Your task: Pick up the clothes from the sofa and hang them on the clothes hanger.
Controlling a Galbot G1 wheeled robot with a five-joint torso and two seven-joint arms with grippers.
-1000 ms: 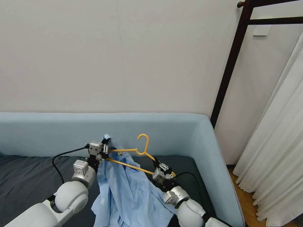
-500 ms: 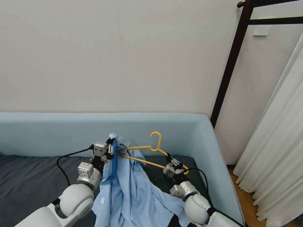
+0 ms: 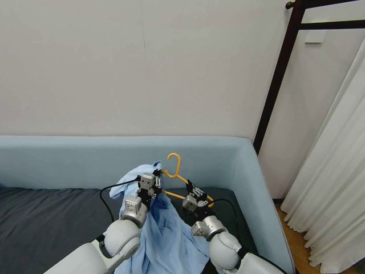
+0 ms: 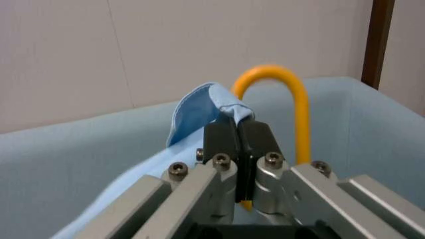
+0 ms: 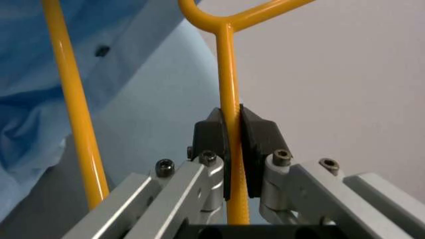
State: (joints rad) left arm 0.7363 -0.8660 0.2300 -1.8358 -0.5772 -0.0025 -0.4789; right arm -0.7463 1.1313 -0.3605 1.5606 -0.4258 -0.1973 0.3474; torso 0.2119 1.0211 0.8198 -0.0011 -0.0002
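Note:
A light blue shirt (image 3: 165,237) hangs in front of the sofa, bunched around a yellow hanger (image 3: 178,164) whose hook points up. My left gripper (image 3: 150,184) is shut on the shirt's collar (image 4: 196,112), right beside the hanger's hook (image 4: 295,104). My right gripper (image 3: 196,197) is shut on one of the hanger's yellow arms (image 5: 228,89), just right of the left gripper. Blue cloth (image 5: 99,35) drapes over the hanger's other side. The lower part of the shirt trails down between my two arms.
The pale blue sofa back (image 3: 68,157) runs across the view, with a dark grey seat cushion (image 3: 40,211) below. A dark wooden clothes rack (image 3: 278,80) stands at the right against the wall. White curtains (image 3: 336,188) hang at the far right.
My left gripper has carried the collar to the right and my right gripper has brought the hanger to the left. The two now sit close together, with the hook beside the collar.

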